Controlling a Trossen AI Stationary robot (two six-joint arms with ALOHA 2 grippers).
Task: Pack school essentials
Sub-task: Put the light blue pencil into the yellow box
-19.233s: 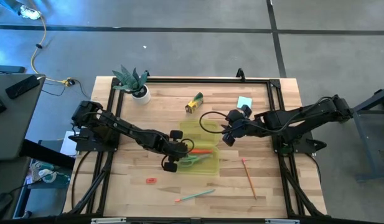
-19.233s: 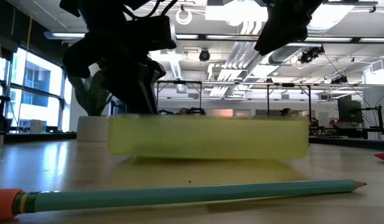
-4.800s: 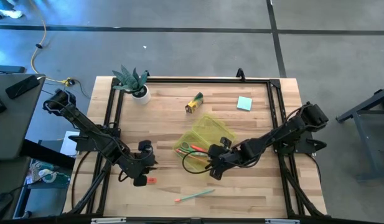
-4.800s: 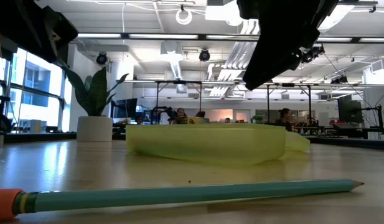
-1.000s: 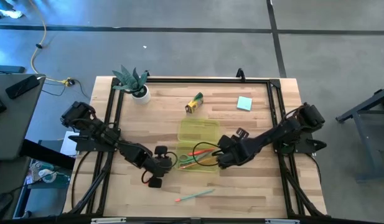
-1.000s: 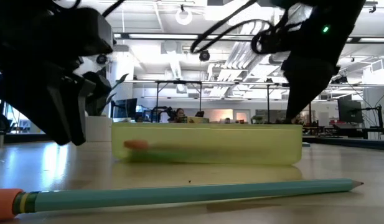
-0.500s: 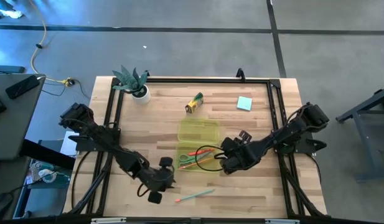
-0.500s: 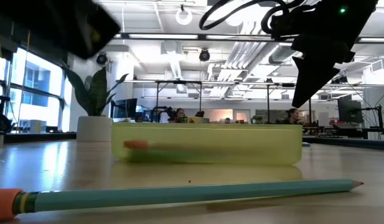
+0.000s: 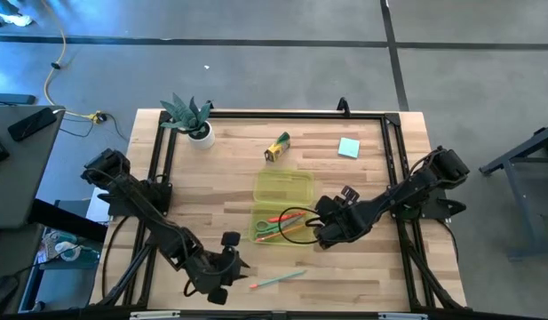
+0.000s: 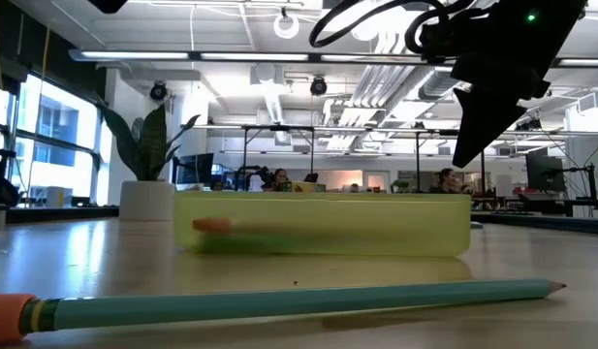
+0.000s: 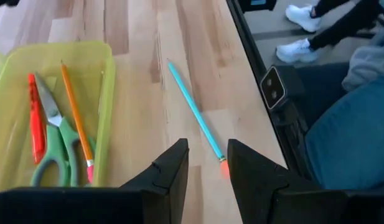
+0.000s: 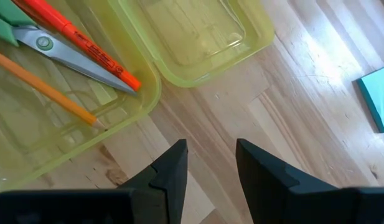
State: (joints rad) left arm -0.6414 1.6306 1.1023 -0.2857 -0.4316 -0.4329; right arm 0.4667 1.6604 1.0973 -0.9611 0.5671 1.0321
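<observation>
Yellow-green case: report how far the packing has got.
Done: the green-handled scissors, red pen and orange pencil lie in the open yellow-green case.

In hand: nothing is gripped. The left gripper hangs open over the teal pencil on the table. The right gripper is open beside the case.

Left: the teal pencil, crayon box and teal notepad are outside the case.

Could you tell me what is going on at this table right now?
The robot is packing school supplies into the open yellow-green case. The scissors, red pen and orange pencil lie inside. The left gripper, open, hovers near the teal pencil on the table. The right gripper, open, waits beside the case. The crayon box and teal notepad remain unpacked.
</observation>
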